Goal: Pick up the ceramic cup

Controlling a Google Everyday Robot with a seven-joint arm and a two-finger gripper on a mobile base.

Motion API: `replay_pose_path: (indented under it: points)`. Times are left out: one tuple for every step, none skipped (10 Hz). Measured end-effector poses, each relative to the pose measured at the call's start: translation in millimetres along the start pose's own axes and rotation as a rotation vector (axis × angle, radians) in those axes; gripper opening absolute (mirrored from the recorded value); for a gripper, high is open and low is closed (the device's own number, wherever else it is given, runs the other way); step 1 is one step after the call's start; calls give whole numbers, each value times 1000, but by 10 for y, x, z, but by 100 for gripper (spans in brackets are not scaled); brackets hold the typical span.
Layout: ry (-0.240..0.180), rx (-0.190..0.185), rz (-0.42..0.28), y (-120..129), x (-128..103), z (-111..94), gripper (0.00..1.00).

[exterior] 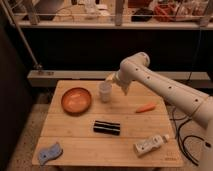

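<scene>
The ceramic cup (105,92) is a small pale white-grey handleless cup standing upright on the wooden table (75,132), just right of the wide orange-brown bowl (76,100). My white arm reaches in from the right. My gripper (113,80) hangs at the arm's end just above and slightly right of the cup's rim, close to it.
A black rectangular object (107,127) lies mid-table. An orange carrot-like piece (146,107) lies at the right. A white bottle (151,145) lies near the front right corner. A blue-grey sponge (49,152) sits front left. A dark shelf and rail stand behind the table.
</scene>
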Motion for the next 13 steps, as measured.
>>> replay_pose_path:
  points:
    - [-10,1,-1,3,-7,48,80]
    - [-18,1,0,32,-15,108,80]
    - [-28,-1,0,60,-31,182,80]
    - [-40,0,-4,60,-61,261,80]
    - [-51,1,-7,59,-87,332,80]
    - [-57,1,-8,63,-98,373,80]
    - [-60,2,-6,66,-79,403,80]
    - [-64,0,-4,89,-72,434,80]
    - [-68,1,-3,99,-69,464,80]
    - [-76,-1,-3,127,-82,518,80]
    - [-85,0,-5,145,-104,600,80]
    - [-90,1,-7,140,-111,639,80]
    - [-95,0,-7,139,-107,658,80]
